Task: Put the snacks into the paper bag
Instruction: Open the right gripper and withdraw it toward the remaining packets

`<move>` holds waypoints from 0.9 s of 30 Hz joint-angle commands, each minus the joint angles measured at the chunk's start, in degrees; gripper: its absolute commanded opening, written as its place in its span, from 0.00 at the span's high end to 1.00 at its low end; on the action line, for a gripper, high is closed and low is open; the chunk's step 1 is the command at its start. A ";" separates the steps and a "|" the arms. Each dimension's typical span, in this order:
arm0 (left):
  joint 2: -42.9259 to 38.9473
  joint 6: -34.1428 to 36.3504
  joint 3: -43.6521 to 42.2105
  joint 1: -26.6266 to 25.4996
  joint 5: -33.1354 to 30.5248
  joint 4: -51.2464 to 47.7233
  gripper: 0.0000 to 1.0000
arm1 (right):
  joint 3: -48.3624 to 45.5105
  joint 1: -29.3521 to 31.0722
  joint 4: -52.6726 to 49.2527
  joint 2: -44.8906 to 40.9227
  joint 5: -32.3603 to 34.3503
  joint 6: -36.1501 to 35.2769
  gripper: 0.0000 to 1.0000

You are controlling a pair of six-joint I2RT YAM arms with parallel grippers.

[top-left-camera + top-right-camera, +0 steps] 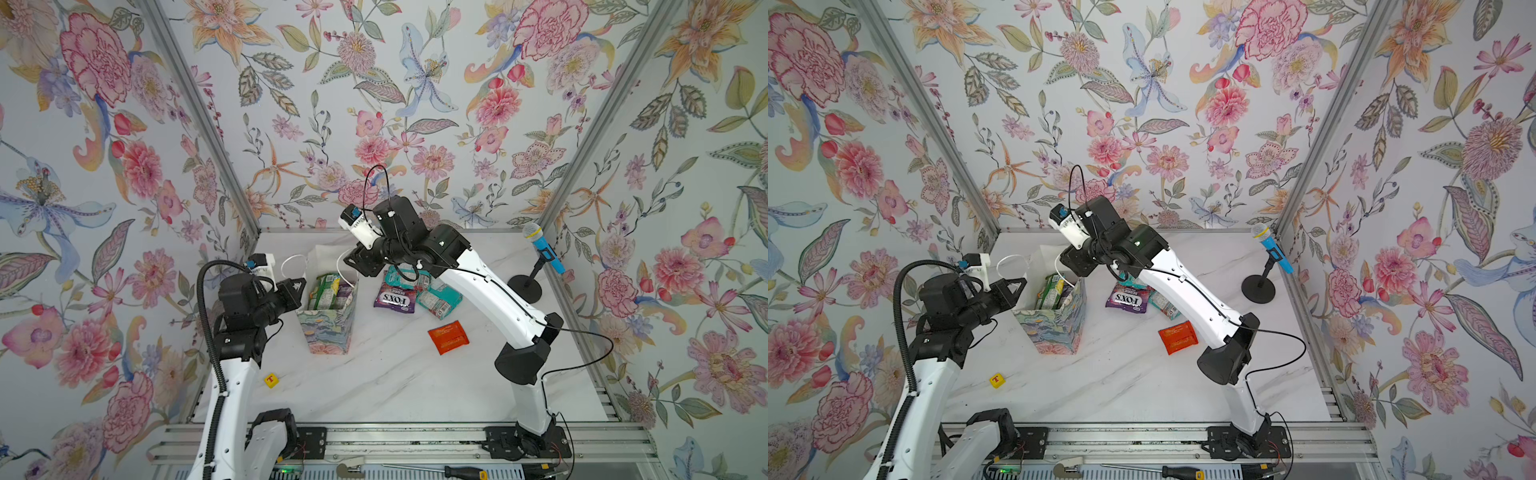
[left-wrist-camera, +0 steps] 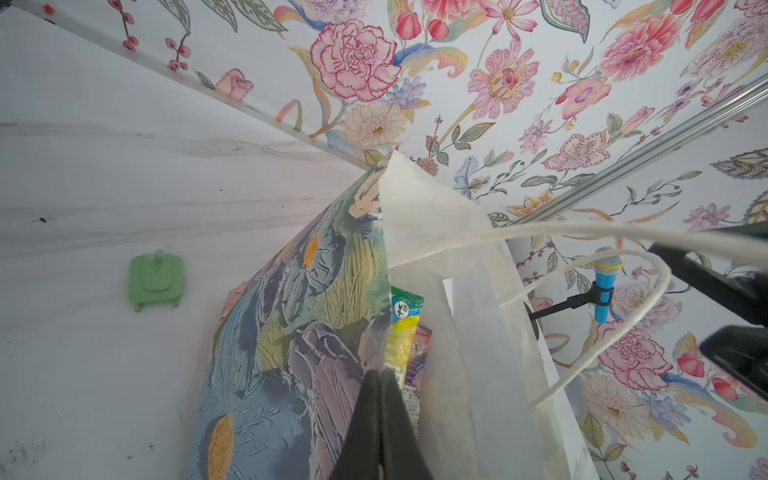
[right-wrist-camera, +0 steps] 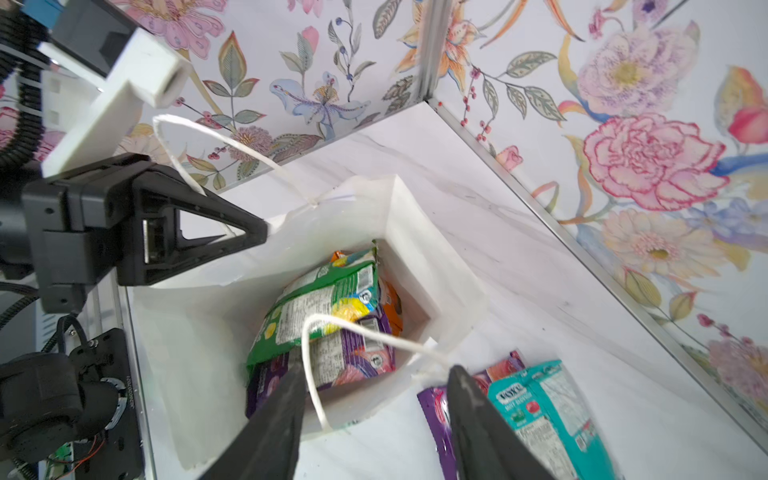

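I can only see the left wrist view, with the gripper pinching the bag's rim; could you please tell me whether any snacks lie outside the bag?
Observer: Yes. A purple FOX'S packet and teal packets lie right of the paper bag, and an orange sachet lies nearer the front.
Operator: Thanks. What is the right gripper doing?
Observer: The right gripper hangs above the bag's rim, jaws apart, holding nothing.
Operator: Anything else near the left arm?
Observer: A small yellow cube sits nearer the front, left of the bag.
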 commanded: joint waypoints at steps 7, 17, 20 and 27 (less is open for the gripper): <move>-0.32 1.00 0.66 -0.32 1.38 1.50 0.97 | -35.48 -4.86 21.26 -24.47 3.52 12.88 0.42; -0.71 1.18 0.81 -0.17 1.06 1.20 0.97 | -77.68 -26.81 33.63 -46.67 -5.12 35.23 0.37; -0.83 1.18 0.53 -0.22 1.13 1.32 0.97 | -87.69 -34.34 37.54 -50.96 -10.57 40.49 0.35; -0.58 0.91 0.67 -0.19 1.39 1.59 0.97 | -99.33 -43.01 45.05 -52.05 -16.78 46.89 0.28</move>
